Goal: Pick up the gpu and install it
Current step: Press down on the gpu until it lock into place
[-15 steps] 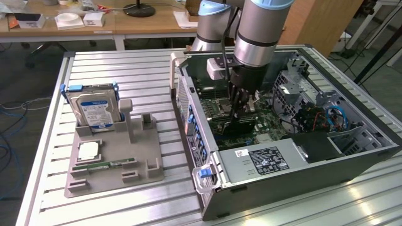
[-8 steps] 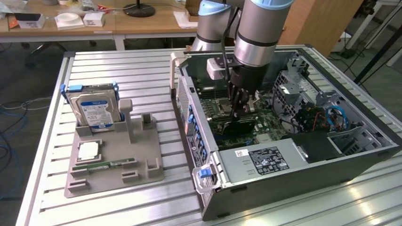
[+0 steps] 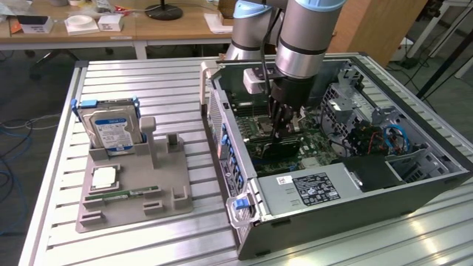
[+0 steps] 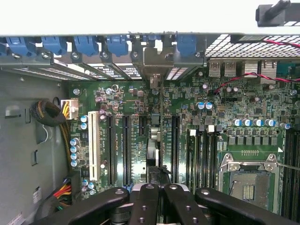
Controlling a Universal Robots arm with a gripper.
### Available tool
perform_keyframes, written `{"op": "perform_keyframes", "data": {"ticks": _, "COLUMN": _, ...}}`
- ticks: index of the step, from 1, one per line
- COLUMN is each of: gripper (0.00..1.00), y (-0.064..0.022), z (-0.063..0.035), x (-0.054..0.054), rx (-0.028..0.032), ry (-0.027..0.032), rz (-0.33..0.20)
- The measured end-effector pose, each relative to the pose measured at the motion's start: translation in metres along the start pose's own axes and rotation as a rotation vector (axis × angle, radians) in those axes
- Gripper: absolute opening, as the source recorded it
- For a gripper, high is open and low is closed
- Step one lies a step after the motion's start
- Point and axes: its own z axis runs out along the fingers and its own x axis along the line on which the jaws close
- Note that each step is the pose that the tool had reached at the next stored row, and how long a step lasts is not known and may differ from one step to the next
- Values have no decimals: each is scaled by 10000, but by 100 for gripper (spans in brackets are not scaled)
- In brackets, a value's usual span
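Observation:
The gpu (image 3: 278,148) stands on edge inside the open computer case (image 3: 414,188), low over the green motherboard (image 3: 284,166). My gripper (image 3: 284,128) reaches straight down into the case and is shut at the card's top edge. In the wrist view the gpu (image 4: 157,140) appears edge-on as a thin dark strip lying along an expansion slot, its silver end bracket (image 4: 154,61) against the case's rear slot openings. My gripper (image 4: 158,187) has its black fingers (image 4: 143,199) pressed together with nothing between them. Whether the card is fully seated in the slot is hidden.
A grey holder (image 3: 137,194) on the slatted table carries a hard drive (image 3: 111,130), a processor chip (image 3: 103,176) and a memory stick (image 3: 122,195). Inside the case are the power supply (image 3: 310,188), the processor socket (image 4: 246,183), cable bundles (image 4: 51,115) and blue slot latches (image 4: 84,44).

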Motion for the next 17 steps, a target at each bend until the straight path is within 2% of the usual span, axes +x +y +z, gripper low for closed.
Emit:
{"op": "perform_keyframes", "data": {"ticks": 6, "gripper": 11, "y": 7, "z": 0, "x": 0, "rx": 10, "ry": 1, "rz": -1}}
{"op": "perform_keyframes", "data": {"ticks": 10, "gripper": 11, "y": 12, "z": 48, "x": -1, "rx": 11, "ry": -1, "rz": -2}}
{"op": "perform_keyframes", "data": {"ticks": 13, "gripper": 11, "y": 17, "z": 87, "x": 0, "rx": -2, "ry": 31, "rz": -3}}
{"op": "perform_keyframes", "data": {"ticks": 15, "gripper": 11, "y": 19, "z": 92, "x": -2, "rx": 1, "ry": 18, "rz": 0}}
{"op": "perform_keyframes", "data": {"ticks": 17, "gripper": 11, "y": 19, "z": 56, "x": -7, "rx": 21, "ry": -33, "rz": 4}}
